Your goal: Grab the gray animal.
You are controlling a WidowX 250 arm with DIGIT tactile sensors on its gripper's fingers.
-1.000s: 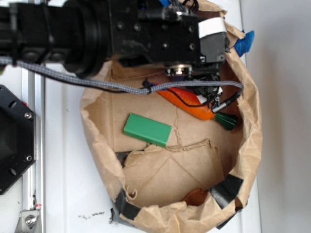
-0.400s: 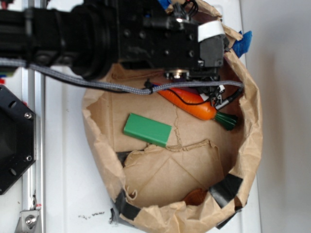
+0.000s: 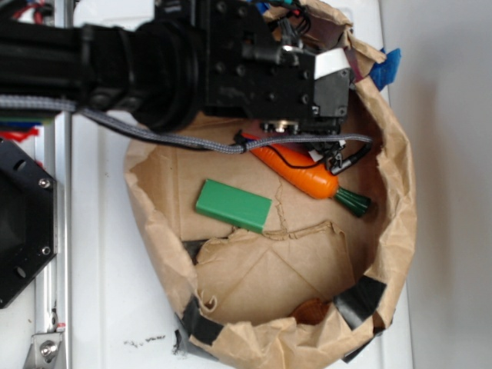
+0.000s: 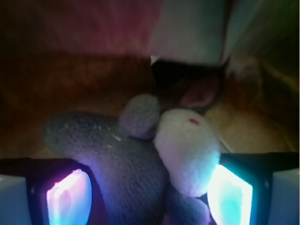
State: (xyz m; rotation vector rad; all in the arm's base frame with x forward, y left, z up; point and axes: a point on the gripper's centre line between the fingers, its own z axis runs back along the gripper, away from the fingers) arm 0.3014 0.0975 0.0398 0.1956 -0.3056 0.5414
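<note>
Gripper: the gripper [image 4: 149, 197] stood spread wide, its two glowing pads [image 4: 68, 197] low at either side of the wrist view, with the plush lying between them; neither pad could be seen pressing the fabric, so it read as released and holding nothing.
Gray animal: the gray animal [image 4: 136, 159] lay on the brown paper floor right under the wrist camera, gray body toward the left, cream-white face with a red dot toward the right, a rounded gray limb above the body and a pink-lined ear behind the head. In the exterior view it was hidden beneath the arm.
Arm: the black arm [image 3: 231, 69] reached in from the left across the top of the exterior view, its head over the upper part of the bag, a braided gray cable [image 3: 154, 137] trailing under it.
Bag: a brown paper bag [image 3: 400, 207] with a rolled-down, crumpled rim sat on the white counter [image 3: 100, 292], patched with dark tape near the bottom rim.
Carrot: an orange toy carrot [image 3: 300, 173] lay tilted inside the bag, just below the arm's head, green top pointing to lower right.
Block: a green rectangular block [image 3: 234, 205] rested flat on the bag floor, left of the carrot and apart from it.
Blue tape: a scrap of blue tape [image 3: 387, 68] showed outside the bag's upper right rim.
</note>
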